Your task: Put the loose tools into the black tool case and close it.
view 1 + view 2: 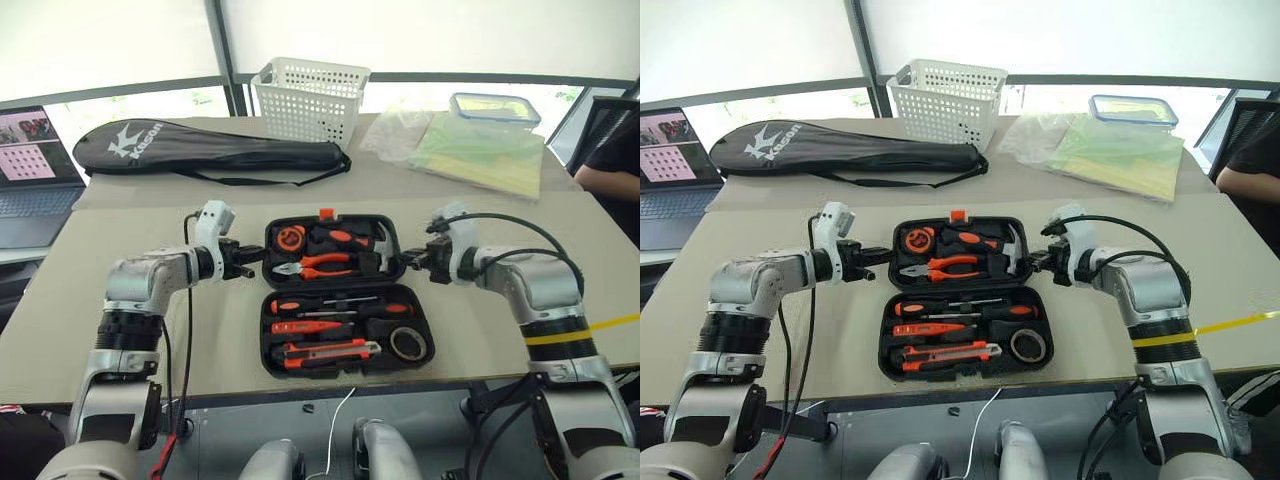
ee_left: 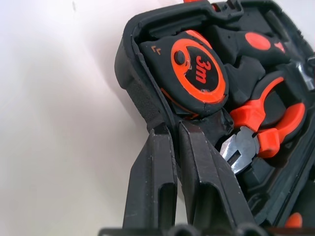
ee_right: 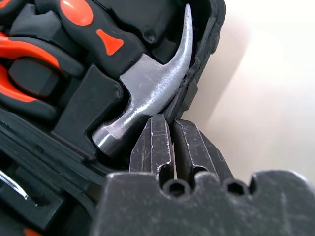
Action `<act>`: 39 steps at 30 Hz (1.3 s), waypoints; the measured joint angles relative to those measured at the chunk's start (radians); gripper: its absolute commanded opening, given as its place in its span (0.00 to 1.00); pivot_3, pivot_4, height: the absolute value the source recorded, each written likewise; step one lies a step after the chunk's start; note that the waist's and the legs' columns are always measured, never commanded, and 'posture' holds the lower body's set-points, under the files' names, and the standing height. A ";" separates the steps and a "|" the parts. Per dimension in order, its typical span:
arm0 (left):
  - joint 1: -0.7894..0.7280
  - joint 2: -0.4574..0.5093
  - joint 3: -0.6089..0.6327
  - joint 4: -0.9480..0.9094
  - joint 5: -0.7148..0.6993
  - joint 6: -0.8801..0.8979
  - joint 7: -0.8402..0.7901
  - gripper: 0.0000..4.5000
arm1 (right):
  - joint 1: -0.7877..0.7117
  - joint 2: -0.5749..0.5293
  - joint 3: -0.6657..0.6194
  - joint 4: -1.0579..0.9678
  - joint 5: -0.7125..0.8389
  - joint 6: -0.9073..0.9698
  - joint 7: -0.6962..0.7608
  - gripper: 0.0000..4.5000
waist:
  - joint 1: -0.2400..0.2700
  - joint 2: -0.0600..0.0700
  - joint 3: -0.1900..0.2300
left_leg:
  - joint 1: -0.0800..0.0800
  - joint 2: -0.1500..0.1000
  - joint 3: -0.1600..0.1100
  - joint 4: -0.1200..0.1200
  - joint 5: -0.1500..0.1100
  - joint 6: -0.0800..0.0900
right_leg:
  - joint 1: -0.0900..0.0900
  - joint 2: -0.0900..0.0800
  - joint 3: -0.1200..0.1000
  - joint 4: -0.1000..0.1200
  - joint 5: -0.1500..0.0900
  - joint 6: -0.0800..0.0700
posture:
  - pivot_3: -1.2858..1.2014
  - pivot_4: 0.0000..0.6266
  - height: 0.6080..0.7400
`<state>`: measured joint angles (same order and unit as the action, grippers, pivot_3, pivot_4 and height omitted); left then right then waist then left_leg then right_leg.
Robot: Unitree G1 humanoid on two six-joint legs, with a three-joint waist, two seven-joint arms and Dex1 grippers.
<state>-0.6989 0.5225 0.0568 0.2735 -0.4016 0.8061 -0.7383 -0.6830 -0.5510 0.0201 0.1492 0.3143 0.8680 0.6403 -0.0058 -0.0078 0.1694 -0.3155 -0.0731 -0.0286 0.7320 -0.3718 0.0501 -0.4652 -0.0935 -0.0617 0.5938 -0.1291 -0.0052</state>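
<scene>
With tools (image 1: 325, 327) already slotted, left gripper (image 1: 250, 259) and right gripper (image 1: 410, 262) pinch case (image 1: 345, 372) lid's side edges (fingers narrow) — presumably to fold it shut.

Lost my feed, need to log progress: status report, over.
Left gripper and right gripper shut on the far half's side rims of the open tool case. Tools all slotted inside. Nothing in the way.

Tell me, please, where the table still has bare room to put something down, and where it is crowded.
Free: the table between the racket bag and the open tool case, and its right side, below the plastic sheets. Crowded: the back edge, with the white basket and lidded box, and both case ends, where each end effector, left and right, grips the rim.
</scene>
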 measured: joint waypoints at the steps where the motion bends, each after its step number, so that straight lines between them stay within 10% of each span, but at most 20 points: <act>1: -0.002 -0.006 0.003 -0.001 0.013 -0.050 0.005 0.00 | -0.002 0.013 -0.008 0.000 -0.009 -0.028 -0.019 0.00 | 0.000 0.000 0.000 | -0.002 0.000 0.000 0.000 0.000 0.000 | -0.002 0.000 0.000 0.000 0.000 0.000 | 0.52 0.24 1.00; 21: 0.259 -0.037 -0.043 -0.188 0.256 -0.755 0.087 0.00 | 0.303 0.071 -0.004 -0.048 -0.283 -0.843 -0.221 0.00 | -0.007 0.000 0.000 | 0.002 0.002 0.003 -0.003 0.001 -0.001 | -0.001 0.002 0.008 -0.001 0.001 -0.003 | 0.52 0.24 1.00; 28: 0.491 0.134 0.155 -0.489 0.032 -0.418 0.042 0.49 | 0.541 -0.138 -0.148 -0.248 -0.164 -0.744 -0.052 0.44 | -0.006 0.000 -0.001 | -0.007 0.002 0.004 -0.005 0.001 0.000 | -0.012 0.006 0.011 0.001 0.001 -0.002 | 0.52 0.24 1.00; 33: 0.567 0.330 0.310 -0.583 -0.155 -0.213 -0.110 0.49 | 0.704 -0.330 -0.292 -0.454 0.068 -0.619 0.228 0.44 | -0.002 0.000 0.000 | 0.004 0.005 0.003 -0.008 -0.002 0.003 | 0.002 0.008 0.010 -0.006 -0.001 -0.001 | 0.52 0.24 1.00; 36: 0.479 0.381 0.225 -0.418 -0.093 -0.269 -0.189 0.50 | 0.799 -0.386 -0.307 -0.510 0.147 -0.556 0.351 0.27 | 0.015 -0.001 0.000 | 0.013 0.004 0.004 -0.012 -0.004 0.008 | 0.010 0.008 0.008 -0.009 -0.006 0.007 | 0.52 0.24 1.00; 39: 0.270 0.349 0.074 -0.173 0.053 -0.418 -0.223 0.26 | 0.818 -0.408 -0.250 -0.547 0.164 -0.532 0.423 0.05 | 0.026 -0.004 -0.001 | 0.013 0.002 0.005 -0.011 -0.004 0.008 | 0.011 0.008 0.009 -0.009 -0.001 0.000 | 0.52 0.24 1.00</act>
<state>-0.4291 0.8715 0.1306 0.1007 -0.3481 0.3877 -0.9610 0.1348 -0.9588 -0.2303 -0.3977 0.4782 0.3359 1.0638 0.0205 -0.0118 0.1688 -0.3024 -0.0711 -0.0234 0.7213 -0.3755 0.0577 -0.4540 -0.0858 -0.0529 0.5853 -0.1297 -0.0052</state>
